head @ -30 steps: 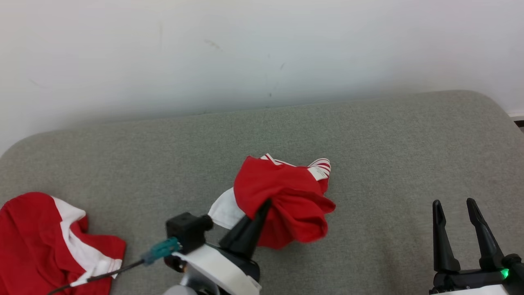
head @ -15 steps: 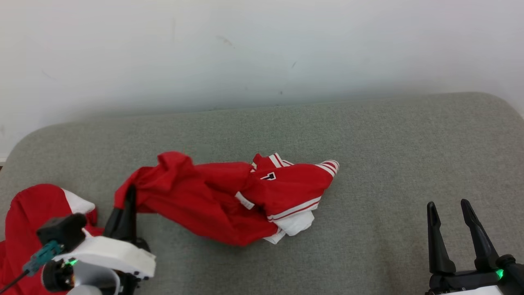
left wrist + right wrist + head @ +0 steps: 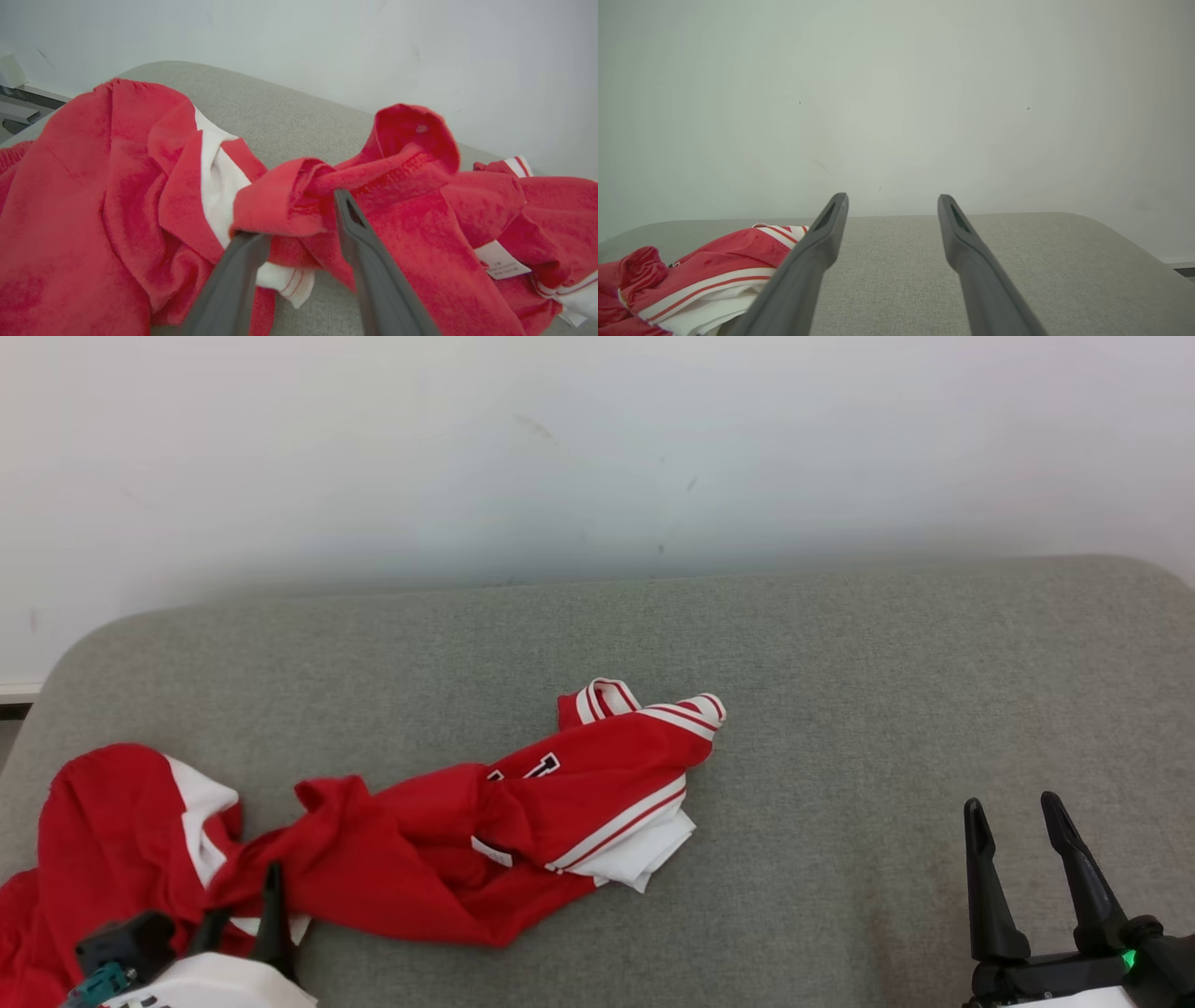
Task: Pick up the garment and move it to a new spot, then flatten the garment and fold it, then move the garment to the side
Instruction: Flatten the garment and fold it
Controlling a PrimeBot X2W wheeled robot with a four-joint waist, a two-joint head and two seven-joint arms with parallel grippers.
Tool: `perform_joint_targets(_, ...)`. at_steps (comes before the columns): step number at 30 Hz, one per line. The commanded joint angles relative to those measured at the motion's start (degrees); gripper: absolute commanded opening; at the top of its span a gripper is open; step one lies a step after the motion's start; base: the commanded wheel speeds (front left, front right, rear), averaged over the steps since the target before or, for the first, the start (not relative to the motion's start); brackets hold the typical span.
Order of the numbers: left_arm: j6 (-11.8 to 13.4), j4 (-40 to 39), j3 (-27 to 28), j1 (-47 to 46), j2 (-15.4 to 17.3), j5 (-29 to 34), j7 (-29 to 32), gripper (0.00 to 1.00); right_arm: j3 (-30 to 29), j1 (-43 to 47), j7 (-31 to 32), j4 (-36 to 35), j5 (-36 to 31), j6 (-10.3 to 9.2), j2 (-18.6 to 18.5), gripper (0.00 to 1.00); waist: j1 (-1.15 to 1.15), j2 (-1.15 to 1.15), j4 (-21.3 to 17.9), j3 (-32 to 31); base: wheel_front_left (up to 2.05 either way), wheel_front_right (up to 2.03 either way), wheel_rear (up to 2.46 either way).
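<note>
Bunched a second ago, the soft red garment (image 3: 439, 859), white-striped at its trim, is now lying dragged out long across the grey woven cushion (image 3: 840, 663); the left gripper (image 3: 296, 219) is parting its jaws around a rumpled hem, the right gripper (image 3: 1011, 807) is hovering spread wide

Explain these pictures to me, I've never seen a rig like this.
This is a wheeled robot with two arms, each ending in a two-fingered gripper. One picture looks down from its head; the others look along each wrist's fingers. On the grey cushion lie a crumpled red garment with striped trim and, to the robot's left, a second red-and-white garment. The left gripper has its fingers apart, with a fold of the striped-trim garment bunched between them. The right gripper is open and empty.
</note>
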Motion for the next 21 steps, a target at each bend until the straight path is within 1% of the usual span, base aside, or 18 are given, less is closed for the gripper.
perform_joint_targets(1,-0.18,0.14,0.24,-0.91,0.41,0.71,-0.64,1.0,0.14,-0.13,0.0,0.28,-0.35,-0.1,-0.03,1.0,0.0,0.0,0.25,-0.17,0.0,0.0,0.0)
perform_joint_targets(6,0.34,-2.01,-0.92,-2.35,1.05,3.54,-2.54,1.0,0.29,0.19,0.0,0.55,-0.4,-0.1,-0.03,1.0,0.0,0.0,1.13,-0.81,0.0,0.0,0.0)
perform_joint_targets(9,1.64,-5.1,-1.77,-2.27,1.35,5.84,-3.11,1.0,0.27,0.57,0.0,0.61,-0.38,-0.1,-0.03,1.0,0.0,0.0,1.49,-1.28,0.0,0.0,0.0)
perform_joint_targets(16,3.62,-12.35,-4.17,0.67,1.56,9.91,-3.69,1.0,0.7,0.98,0.0,0.84,-0.2,-0.1,-0.04,1.0,0.0,0.0,1.74,-2.22,0.0,0.0,0.0)
perform_joint_targets(21,3.39,-14.22,-5.94,3.04,1.02,10.35,-3.62,1.0,0.66,1.24,0.0,0.98,0.13,-0.1,-0.22,1.0,0.0,0.0,1.93,-2.61,0.0,0.0,0.0)
